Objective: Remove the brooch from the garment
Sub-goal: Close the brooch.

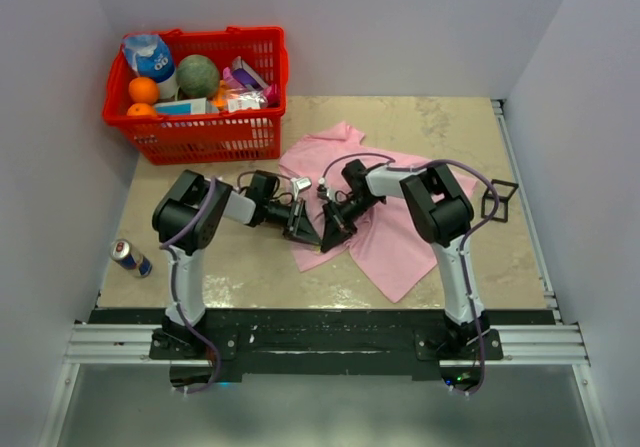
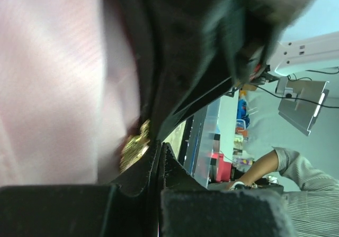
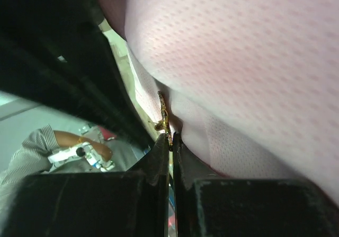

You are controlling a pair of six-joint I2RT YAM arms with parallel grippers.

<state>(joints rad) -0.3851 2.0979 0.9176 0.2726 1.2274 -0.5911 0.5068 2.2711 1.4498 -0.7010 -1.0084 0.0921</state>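
A soft pink cloth T-shirt [image 1: 400, 247] lies mid-table [image 1: 250, 272]. Behind-left of it stands a red plastic basket [image 1: 200, 145]; well left, a small metal can [image 1: 130, 258]; just right, a black wire frame [image 1: 498, 199]. The left end effector [image 2: 160, 147] and right end effector [image 3: 170, 139] meet over its left edge.

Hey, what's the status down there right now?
Both jaws shut, tips meeting at the brooch. Brooch against the pink shirt, not clear of it. Cloth folds crowd it.

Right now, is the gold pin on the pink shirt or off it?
On. Both wrist views show the pin pressed against the shirt cloth, with no gap showing.
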